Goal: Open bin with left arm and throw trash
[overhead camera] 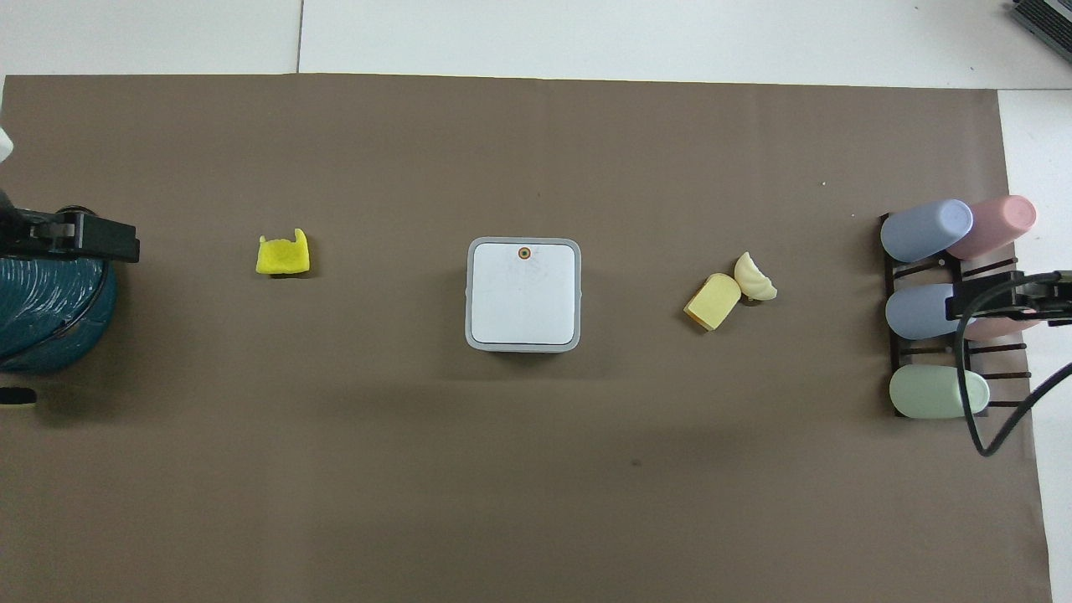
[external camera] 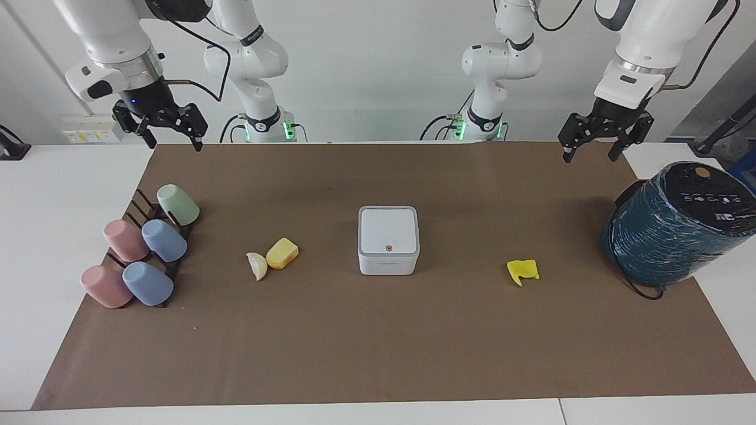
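The white bin (external camera: 388, 239) stands at the middle of the brown mat with its grey-edged lid shut; it also shows in the overhead view (overhead camera: 523, 293). A yellow-orange block (external camera: 282, 253) (overhead camera: 713, 302) touches a cream wedge (external camera: 257, 266) (overhead camera: 755, 277) beside the bin, toward the right arm's end. A bright yellow scrap (external camera: 522, 271) (overhead camera: 282, 254) lies beside the bin toward the left arm's end. My left gripper (external camera: 590, 154) hangs open and empty, raised over the mat's edge by the teal cylinder. My right gripper (external camera: 174, 141) hangs open and empty, raised over the mat's edge by the cup rack.
A big dark-teal wrapped cylinder (external camera: 673, 227) (overhead camera: 46, 310) lies at the left arm's end of the mat. A black rack with several pastel cups (external camera: 142, 254) (overhead camera: 938, 310) stands at the right arm's end. White table (external camera: 59, 189) surrounds the mat.
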Controlling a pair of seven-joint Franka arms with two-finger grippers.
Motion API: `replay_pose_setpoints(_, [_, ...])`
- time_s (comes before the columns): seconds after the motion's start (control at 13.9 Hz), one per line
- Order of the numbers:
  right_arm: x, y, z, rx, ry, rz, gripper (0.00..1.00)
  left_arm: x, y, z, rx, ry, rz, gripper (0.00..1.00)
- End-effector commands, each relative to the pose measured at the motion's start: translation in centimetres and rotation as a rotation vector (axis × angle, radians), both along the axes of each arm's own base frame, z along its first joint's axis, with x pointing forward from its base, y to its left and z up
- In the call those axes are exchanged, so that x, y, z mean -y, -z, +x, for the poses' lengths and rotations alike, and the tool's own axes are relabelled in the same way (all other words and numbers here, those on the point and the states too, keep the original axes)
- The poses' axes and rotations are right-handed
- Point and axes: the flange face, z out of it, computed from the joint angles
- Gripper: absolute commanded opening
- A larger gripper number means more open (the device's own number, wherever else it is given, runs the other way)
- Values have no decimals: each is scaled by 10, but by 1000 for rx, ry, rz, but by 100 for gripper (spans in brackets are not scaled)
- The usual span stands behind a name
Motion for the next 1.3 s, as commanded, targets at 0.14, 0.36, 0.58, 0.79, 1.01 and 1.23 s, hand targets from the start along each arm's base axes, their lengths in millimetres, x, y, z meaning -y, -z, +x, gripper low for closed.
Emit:
replay_pose_setpoints(0.14, [1, -3, -5, 11, 12, -2, 100, 15, -4, -16, -27, 39, -7, 100])
replay_pose_setpoints(0.36, [1, -3, -5, 11, 12, -2, 100, 15, -5, -15, -17, 38, -8, 100])
replay_pose_setpoints(0.58, [1, -3, -5, 11, 12, -2, 100, 27, -1, -19, -35, 62, -5, 100])
replay_pose_setpoints(0.79, [1, -2, -5, 10, 12, -2, 100, 29, -1, -23, -63, 51, -72, 100])
replay_pose_setpoints(1.01, [12, -5, -6, 14, 32, -1, 100, 35, 0, -26, -80, 53, -69, 100])
replay_pose_setpoints(1.23, [12, 0, -11, 8, 42, 0, 100, 63, 5, -35, -84, 109, -60, 4])
